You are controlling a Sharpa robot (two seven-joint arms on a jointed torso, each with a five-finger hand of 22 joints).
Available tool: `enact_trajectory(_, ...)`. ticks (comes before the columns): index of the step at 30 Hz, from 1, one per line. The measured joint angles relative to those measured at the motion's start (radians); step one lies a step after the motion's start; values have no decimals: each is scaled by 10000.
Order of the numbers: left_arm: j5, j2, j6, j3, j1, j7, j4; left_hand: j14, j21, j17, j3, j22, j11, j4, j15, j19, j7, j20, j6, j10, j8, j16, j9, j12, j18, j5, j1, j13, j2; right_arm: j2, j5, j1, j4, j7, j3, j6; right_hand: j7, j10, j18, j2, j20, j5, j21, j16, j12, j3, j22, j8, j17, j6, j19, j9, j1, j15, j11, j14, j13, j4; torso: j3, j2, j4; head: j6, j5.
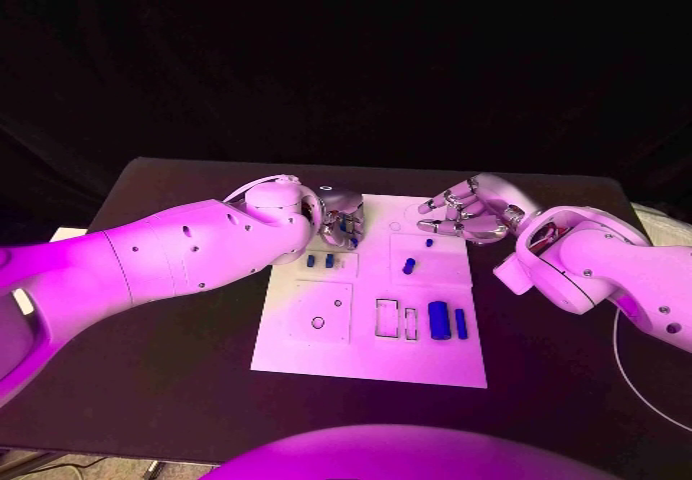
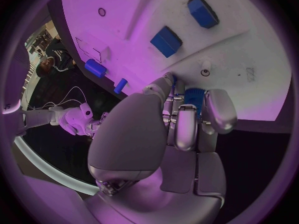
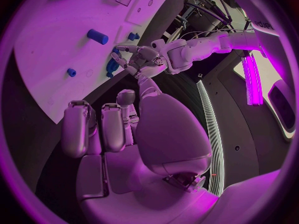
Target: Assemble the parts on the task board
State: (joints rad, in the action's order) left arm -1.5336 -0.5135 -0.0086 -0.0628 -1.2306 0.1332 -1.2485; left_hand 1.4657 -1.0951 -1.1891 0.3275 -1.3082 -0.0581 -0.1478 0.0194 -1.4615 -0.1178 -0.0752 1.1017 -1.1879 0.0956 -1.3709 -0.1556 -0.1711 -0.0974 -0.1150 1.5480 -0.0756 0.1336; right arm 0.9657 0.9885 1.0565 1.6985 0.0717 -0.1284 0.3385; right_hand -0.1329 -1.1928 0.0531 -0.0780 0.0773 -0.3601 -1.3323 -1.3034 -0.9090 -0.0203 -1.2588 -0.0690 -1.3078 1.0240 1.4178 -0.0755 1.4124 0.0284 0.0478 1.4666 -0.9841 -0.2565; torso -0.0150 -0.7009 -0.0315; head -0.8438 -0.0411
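the left hand (image 2: 187,119) is pinching a blue part (image 2: 194,97) over the far left corner of the white task board (image 1: 433,350), while the right hand (image 1: 469,212) is hovering empty, fingers loosely spread, above the board's far right edge.

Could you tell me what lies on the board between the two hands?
In the head view, between the left hand and right hand lies bare task board with a circle outline.
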Motion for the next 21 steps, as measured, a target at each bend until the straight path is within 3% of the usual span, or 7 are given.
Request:
enact_trajectory(10,7,-10,-107,22,67,21,-21,0,-615,340,675,1,81,375,75,-37,-29,37,542,-584,42,67,-1,66,0,9,-40,-120,41,-13,-3,-3,1,-13,0,0,0,0,1,0,0,0,0,0,0,0,1,0,1,0,0,0,0,0,0,0,-10,0,-1,6,-10,-7,-16)
enact_trajectory(13,118,-177,-141,61,117,21,-182,1,-666,397,801,2,83,446,75,-36,-28,37,543,-612,42,67,-13,126,122,9,-93,-139,94,-23,-5,-3,0,-17,0,0,0,0,1,0,0,0,0,0,0,0,1,0,1,0,0,0,0,0,0,0,-10,-1,0,12,-9,5,-26)
enact_trajectory(21,933,-822,-277,439,118,31,-836,1,-745,501,1008,2,91,569,75,-36,-63,36,577,-636,43,116,-13,275,122,11,-194,-155,195,-41,-11,-21,-29,-28,0,0,0,0,1,0,0,-38,0,0,0,-1,2,0,2,0,0,0,0,0,0,0,-10,-1,5,22,-12,72,-37)
